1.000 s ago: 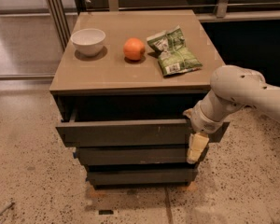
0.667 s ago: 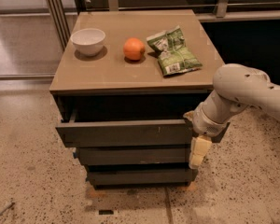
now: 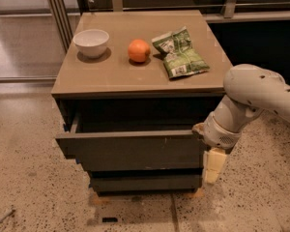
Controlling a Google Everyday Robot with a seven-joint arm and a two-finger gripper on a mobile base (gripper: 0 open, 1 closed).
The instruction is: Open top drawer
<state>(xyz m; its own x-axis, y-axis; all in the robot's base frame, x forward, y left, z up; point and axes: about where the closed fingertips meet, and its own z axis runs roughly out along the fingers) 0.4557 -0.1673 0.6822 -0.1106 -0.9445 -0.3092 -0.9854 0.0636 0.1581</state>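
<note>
Top drawer (image 3: 130,151): a flat, dark grey, handleless front. It is the uppermost front of the cabinet (image 3: 135,79) and stands partly out from the carcass, so that a dark gap lies open behind its upper edge. A few small pale scuffs mark the front toward its right end. The left corner juts past the cabinet's side.

Hidden or unclear: the inside of the drawer is in deep shade, and its contents cannot be made out. The lower fronts (image 3: 145,181) sit recessed beneath it in shadow, and the line between them is hard to trace. The right end of the drawer is covered by the wrist. The arm (image 3: 253,88) is cut off by the right edge of the view.

Arm pose: white, it enters from the right, bends at a large rounded joint level with the cabinet top, and slopes down and leftward to the wrist at the drawer's right end. The gripper (image 3: 213,167), pale yellow, hangs straight down from the wrist just beside the right end of the fronts. It is open and grasps nothing.

On the cabinet top, from left to right: a white bowl (image 3: 91,42), an orange (image 3: 138,50) and a green bag (image 3: 180,57). The floor (image 3: 34,187) is speckled.
</note>
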